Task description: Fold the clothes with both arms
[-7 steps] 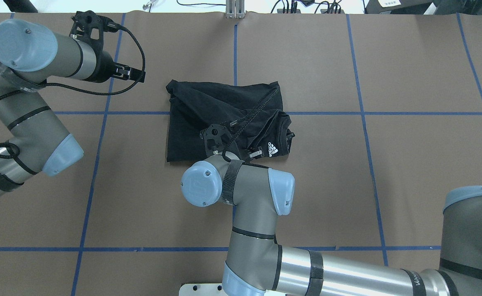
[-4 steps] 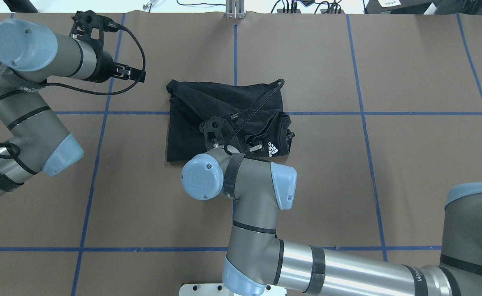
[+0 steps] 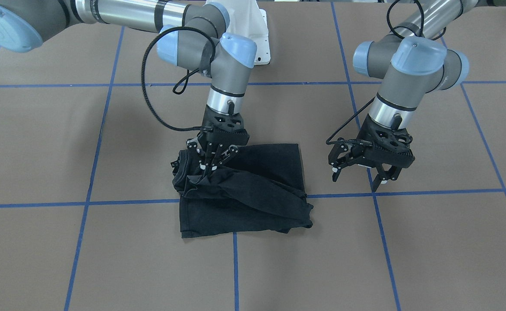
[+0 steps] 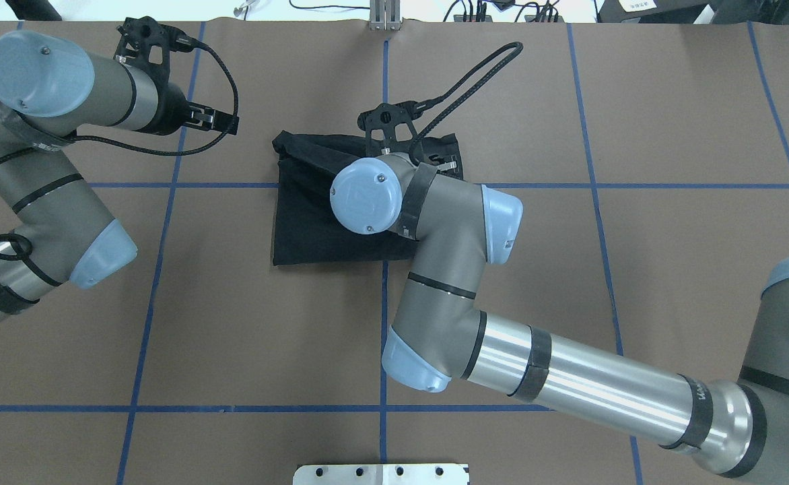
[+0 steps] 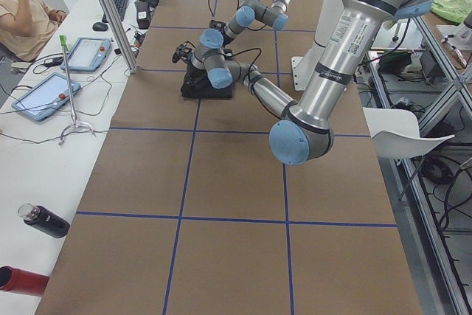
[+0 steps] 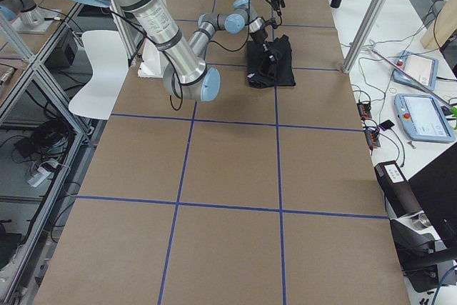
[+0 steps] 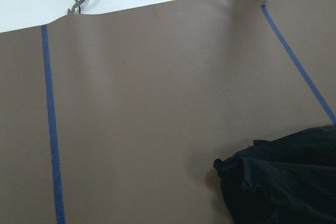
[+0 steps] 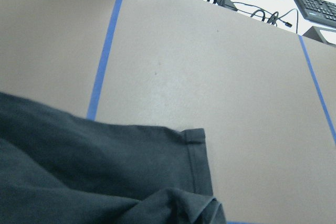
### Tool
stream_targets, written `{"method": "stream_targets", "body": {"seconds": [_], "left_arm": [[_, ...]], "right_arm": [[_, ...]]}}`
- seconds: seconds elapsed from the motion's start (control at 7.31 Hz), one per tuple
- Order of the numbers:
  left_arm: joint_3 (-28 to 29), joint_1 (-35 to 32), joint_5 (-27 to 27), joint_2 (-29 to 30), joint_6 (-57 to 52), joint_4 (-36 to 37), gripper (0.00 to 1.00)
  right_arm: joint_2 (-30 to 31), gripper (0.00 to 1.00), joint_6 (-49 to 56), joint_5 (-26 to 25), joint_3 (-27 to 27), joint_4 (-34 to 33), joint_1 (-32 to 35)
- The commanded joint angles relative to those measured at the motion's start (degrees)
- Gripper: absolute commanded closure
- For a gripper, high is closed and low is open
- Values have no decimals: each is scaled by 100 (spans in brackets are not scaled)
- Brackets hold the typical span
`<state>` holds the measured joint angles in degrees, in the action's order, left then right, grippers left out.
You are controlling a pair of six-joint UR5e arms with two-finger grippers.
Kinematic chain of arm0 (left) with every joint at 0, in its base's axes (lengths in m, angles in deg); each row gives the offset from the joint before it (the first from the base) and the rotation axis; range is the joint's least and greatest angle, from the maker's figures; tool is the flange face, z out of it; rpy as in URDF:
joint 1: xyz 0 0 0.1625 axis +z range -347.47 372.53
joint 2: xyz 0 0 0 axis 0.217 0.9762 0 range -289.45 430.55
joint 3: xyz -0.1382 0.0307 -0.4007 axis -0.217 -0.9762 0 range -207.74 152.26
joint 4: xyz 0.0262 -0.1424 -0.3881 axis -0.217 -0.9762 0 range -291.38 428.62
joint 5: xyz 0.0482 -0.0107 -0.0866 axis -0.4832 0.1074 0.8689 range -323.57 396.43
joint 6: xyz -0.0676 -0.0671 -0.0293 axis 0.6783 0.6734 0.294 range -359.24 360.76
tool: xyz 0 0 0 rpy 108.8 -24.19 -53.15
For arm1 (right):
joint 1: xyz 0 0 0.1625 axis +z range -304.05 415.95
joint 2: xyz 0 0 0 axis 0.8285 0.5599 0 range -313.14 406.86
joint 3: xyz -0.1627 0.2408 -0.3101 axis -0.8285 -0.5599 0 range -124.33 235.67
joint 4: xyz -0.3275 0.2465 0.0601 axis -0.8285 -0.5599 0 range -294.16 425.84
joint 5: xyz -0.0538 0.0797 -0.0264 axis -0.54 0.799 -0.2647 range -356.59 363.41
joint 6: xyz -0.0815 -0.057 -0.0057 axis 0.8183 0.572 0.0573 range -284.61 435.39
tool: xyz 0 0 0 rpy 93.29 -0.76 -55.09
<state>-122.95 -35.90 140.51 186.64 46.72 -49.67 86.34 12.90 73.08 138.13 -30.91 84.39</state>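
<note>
The black T-shirt lies bunched and partly folded at the table's middle, also seen in the overhead view. My right gripper is shut on a raised fold at the shirt's edge, and the cloth drapes down from it. Overhead, the right arm covers much of the shirt, and only part of its fingers show. My left gripper hangs open over bare table beside the shirt, holding nothing. The left wrist view shows a shirt corner. A hemmed shirt edge shows in the lower left of the right wrist view.
Blue tape lines divide the brown table cover into squares. The white pedestal base stands at the robot's side. A person sits at a side table with tablets. Bottles lie near that table's end.
My right gripper has moved away from the robot's base, carrying the pinched shirt part across the shirt, and the white logo is now hidden. The left arm has not moved.
</note>
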Motion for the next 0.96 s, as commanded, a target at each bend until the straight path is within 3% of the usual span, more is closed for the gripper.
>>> {"method": "stream_targets", "body": {"seconds": [0.0, 0.14, 0.27, 0.41, 0.55, 0.68, 0.82], "left_arm": [[-32, 0, -1, -7, 0, -1, 0], [-32, 0, -1, -7, 0, -1, 0], [-32, 0, -1, -16, 0, -1, 0], [-32, 0, -1, -16, 0, -1, 0], [-32, 0, -1, -16, 0, -1, 0], [-32, 0, -1, -16, 0, -1, 0], [-32, -9, -1, -16, 0, -1, 0]], "right_arm": [[-124, 100, 44, -23, -1171, 1210, 442], [-290, 100, 44, -50, -1936, 2012, 530], [-379, 100, 27, -41, -2048, 2089, 557], [-537, 42, -34, 2, -2154, 2108, 592], [-721, 0, -44, 229, -2216, 2108, 671], [-931, 0, -9, 1154, -2208, 2090, 1028], [-1021, 0, -26, 1746, -2138, 2029, 1163]]}}
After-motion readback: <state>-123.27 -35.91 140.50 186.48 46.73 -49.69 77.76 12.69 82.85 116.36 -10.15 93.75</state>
